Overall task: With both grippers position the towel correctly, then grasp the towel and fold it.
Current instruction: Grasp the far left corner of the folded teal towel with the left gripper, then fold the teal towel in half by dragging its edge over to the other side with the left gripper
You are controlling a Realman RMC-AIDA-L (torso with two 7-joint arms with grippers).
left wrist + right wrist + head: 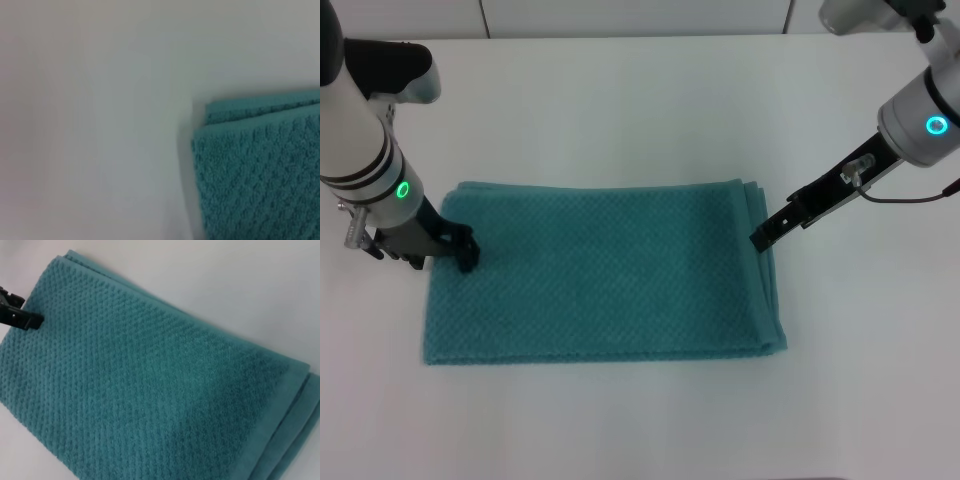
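Teal waffle-weave towel (605,272) flat on white desk (640,100), folded in layers, long side running left to right. Stacked layer edges visible along towel's right short edge, slightly stepped; same stepping seen in right wrist view (150,385) and at a corner in left wrist view (260,170).

Left gripper (466,252) down at towel's left short edge, toward the far corner, black tip on or touching the cloth. Jaws apart or together there, clamped on cloth or not, cannot tell. Same black tip seen from right wrist view (20,315) at the towel's edge, over the weave. White left arm (365,150) with green ring rising away from towel's left side.

Right gripper (765,232) at towel's right short edge, near the far corner, slanted down from upper right, tip just at the layered border. Contact with cloth unclear. Jaws read as one narrow black bar; apart or together, cannot tell. Right arm (920,120) with cyan ring well off towel's right side, thin cable trailing from it.

Towel otherwise smooth, no raised fold, nothing lifted off desk.
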